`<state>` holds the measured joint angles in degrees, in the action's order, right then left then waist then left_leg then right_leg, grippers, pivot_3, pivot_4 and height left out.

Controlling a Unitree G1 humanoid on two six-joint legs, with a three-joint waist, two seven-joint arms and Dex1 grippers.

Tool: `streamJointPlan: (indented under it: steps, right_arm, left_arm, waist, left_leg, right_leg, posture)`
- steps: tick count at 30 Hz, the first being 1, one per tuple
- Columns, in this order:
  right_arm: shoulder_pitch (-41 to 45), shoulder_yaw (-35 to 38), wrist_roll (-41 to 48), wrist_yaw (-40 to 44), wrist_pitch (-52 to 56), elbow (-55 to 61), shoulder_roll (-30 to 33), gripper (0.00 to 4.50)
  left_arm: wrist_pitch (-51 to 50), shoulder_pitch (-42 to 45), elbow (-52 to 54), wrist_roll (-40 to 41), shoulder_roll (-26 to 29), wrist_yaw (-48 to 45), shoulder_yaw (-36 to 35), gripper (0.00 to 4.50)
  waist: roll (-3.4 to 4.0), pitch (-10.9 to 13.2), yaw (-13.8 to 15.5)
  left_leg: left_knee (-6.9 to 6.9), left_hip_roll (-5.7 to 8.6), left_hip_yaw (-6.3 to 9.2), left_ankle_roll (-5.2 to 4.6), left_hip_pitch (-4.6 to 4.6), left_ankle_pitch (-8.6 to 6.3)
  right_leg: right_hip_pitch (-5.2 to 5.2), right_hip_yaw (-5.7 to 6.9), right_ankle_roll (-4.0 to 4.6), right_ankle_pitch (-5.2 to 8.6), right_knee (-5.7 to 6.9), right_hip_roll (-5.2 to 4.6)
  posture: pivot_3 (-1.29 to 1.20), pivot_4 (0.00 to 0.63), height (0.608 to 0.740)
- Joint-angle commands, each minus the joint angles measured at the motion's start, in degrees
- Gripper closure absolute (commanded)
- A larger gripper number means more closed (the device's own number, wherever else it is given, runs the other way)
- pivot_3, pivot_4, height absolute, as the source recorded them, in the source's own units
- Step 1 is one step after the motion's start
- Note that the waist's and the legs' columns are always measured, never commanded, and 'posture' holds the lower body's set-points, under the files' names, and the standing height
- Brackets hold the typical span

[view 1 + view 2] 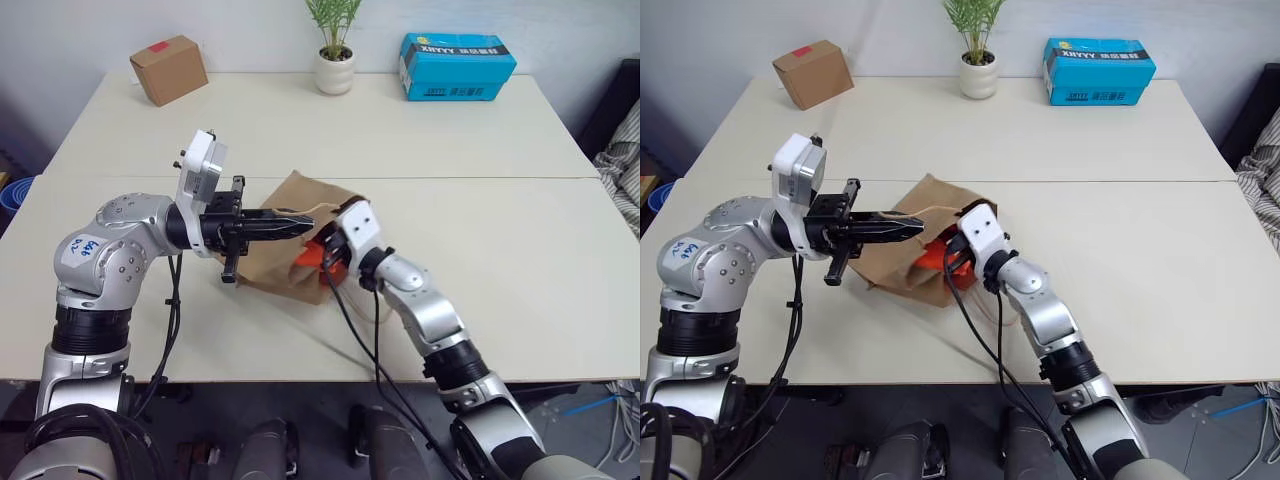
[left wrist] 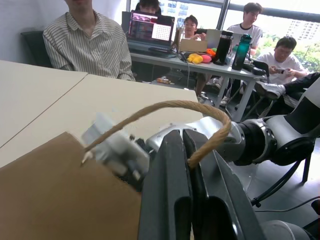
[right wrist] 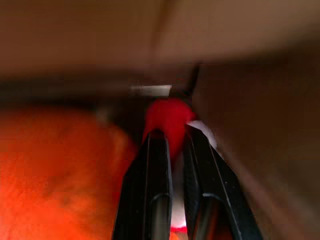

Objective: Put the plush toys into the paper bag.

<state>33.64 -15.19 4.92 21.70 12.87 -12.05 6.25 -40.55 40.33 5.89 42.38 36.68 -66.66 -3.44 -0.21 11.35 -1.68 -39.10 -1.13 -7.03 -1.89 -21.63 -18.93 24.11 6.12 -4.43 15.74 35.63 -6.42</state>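
The brown paper bag [image 1: 272,265] lies on its side mid-table, mouth toward my right arm. My left gripper [image 2: 186,137] points level across the bag and is shut on its tan rope handle [image 2: 165,106], holding the top edge up. Inside the bag's mouth, my right gripper [image 3: 173,137] is slightly open at the red-and-white plush toy [image 3: 167,112]. Beside that gripper, also within the bag, lies the orange plush toy [image 3: 55,170], and a patch of orange plush toy [image 1: 310,258] shows at the opening. The bag hides the right fingers in the head views.
A small cardboard box [image 1: 168,69] with red tape, a potted plant [image 1: 334,60] and a blue carton [image 1: 457,66] stand along the table's far edge. Several people sit at desks beyond the table in the left wrist view.
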Motion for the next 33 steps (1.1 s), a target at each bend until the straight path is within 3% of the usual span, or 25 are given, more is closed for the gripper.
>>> streamJointPlan:
  steps: [1, 7, 12, 18, 23, 26, 33]
  right_arm:
    - [0.0, 0.8, 3.0, 4.5, 1.4, -0.2, -1.3, 3.79]
    - [-4.3, 5.1, 14.2, 16.9, 10.5, 14.2, 5.3, 1.86]
    - [-8.4, 12.9, 30.6, 27.0, 27.6, 25.9, 17.7, 0.14]
    - [-10.1, 14.0, 29.4, 26.3, 34.1, 23.3, 26.8, 0.14]
    - [-9.3, 10.7, 28.5, 24.1, 40.4, 19.8, 25.9, 0.14]
    - [-8.0, 9.5, 31.5, 24.7, 46.2, 19.6, 23.7, 0.71]
    - [-6.1, 12.8, 37.3, 22.7, 54.5, 20.9, 18.0, 3.26]
  left_arm:
    - [2.4, 0.8, -0.1, -0.2, -0.2, 0.2, -1.4, 4.50]
    - [5.4, -0.1, -1.4, -2.3, -0.2, 0.9, -1.3, 4.50]
    - [6.1, -1.3, -0.3, -2.2, 0.0, 1.3, -1.7, 4.50]
    - [5.8, -2.4, 2.6, -1.6, -0.4, 2.5, -1.5, 4.50]
    - [5.7, -2.4, 3.5, -1.2, -1.2, 3.6, -1.5, 4.50]
    - [6.1, -1.8, 3.1, -1.3, -1.9, 4.2, -1.7, 4.50]
    - [7.6, -0.4, 1.3, -2.2, -3.2, 5.0, -1.5, 4.50]
  waist:
    - [-0.02, 0.0, -0.1]
    - [-0.02, 0.0, 0.0]
    - [-0.04, 0.0, 0.4]
    - [-0.08, 0.0, 0.1]
    - [-0.08, 0.0, 0.2]
    - [-0.15, 0.0, 0.1]
    - [-0.14, 0.0, 0.2]
  left_leg:
    - [0.00, -0.01, 0.00, 0.00, 0.00, 0.00]
    - [0.00, -0.08, 0.01, 0.01, -0.01, 0.00]
    - [-0.01, -0.02, 0.05, -0.08, -0.04, -0.03]
    - [-0.01, -0.05, 0.03, -0.12, -0.03, -0.06]
    - [0.01, -0.07, -0.01, -0.08, -0.02, -0.05]
    - [-0.01, -0.06, -0.04, -0.08, 0.00, -0.05]
    - [0.00, -0.05, -0.02, -0.08, -0.03, -0.05]
  right_leg:
    - [0.00, 0.00, 0.00, 0.00, 0.00, 0.00]
    - [0.00, -0.01, 0.01, 0.01, 0.00, -0.01]
    - [0.00, 0.02, -0.01, -0.01, -0.02, -0.13]
    - [0.00, 0.02, -0.01, -0.01, -0.03, -0.13]
    - [0.01, 0.02, -0.01, -0.01, -0.03, -0.11]
    - [0.01, -0.01, -0.01, -0.01, -0.02, -0.11]
    - [0.01, 0.01, -0.01, -0.01, -0.02, -0.12]
  posture:
    - [0.00, 0.150, 0.740]
    - [0.00, 0.150, 0.740]
    - [0.00, 0.150, 0.740]
    - [0.00, 0.150, 0.740]
    - [0.00, 0.150, 0.740]
    - [0.00, 0.150, 0.740]
    - [0.00, 0.150, 0.740]
